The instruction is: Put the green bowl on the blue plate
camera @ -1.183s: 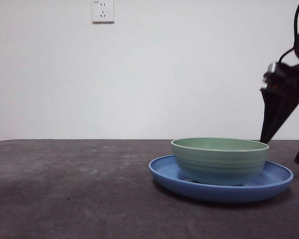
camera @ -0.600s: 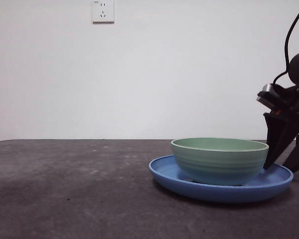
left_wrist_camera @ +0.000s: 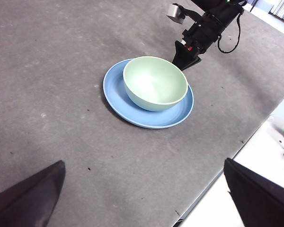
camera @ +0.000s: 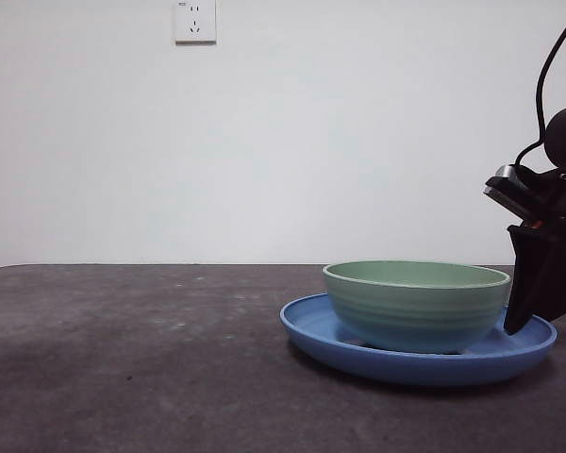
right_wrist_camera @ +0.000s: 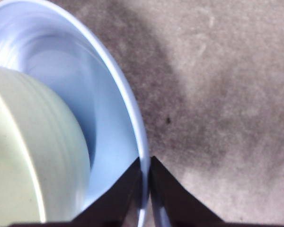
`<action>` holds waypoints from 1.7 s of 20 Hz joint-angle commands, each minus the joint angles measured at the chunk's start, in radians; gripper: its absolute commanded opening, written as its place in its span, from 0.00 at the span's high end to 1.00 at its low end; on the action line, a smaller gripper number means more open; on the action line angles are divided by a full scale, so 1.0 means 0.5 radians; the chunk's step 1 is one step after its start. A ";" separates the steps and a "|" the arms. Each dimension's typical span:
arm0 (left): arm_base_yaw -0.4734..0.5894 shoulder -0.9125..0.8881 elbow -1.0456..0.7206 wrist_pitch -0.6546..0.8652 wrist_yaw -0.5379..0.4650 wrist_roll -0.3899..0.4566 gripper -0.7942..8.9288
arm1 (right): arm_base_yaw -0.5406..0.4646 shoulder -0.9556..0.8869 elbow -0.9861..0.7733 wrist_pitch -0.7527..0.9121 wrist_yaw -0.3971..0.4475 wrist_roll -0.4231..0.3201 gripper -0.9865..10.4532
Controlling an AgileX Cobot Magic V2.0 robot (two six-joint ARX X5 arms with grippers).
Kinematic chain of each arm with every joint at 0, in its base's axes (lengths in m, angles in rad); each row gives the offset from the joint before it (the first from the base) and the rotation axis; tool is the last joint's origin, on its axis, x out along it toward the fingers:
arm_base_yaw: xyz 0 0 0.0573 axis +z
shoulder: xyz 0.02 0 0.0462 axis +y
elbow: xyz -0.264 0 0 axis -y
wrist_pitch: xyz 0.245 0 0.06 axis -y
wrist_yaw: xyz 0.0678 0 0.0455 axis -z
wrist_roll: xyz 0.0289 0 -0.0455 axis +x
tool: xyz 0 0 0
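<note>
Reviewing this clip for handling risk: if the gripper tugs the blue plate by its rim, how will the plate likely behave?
The blue plate looks rigid and glossy, so the rim may slip from the right gripper. It is wide and shallow, unlikely to tip. The green bowl sitting in it may slide.

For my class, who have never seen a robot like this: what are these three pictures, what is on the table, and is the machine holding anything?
It is a two-armed table robot; each arm ends in a two-jawed claw. One picture looks level across the grey table. The other two come from cameras on the arms' wrists.

On the table lies a blue plate, with a green bowl already sitting in it.

The right claw is down at the plate's edge, its jaws nearly closed with the plate's rim between them. It is the dark shape at the side of the level view. It does not touch the bowl.

The left claw waits high above, jaws wide apart, holding nothing.
</note>
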 commanded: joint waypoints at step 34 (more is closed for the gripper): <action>-0.011 0.005 0.024 0.035 -0.002 -0.011 0.27 | 0.710 0.290 0.416 0.263 0.159 0.507 0.67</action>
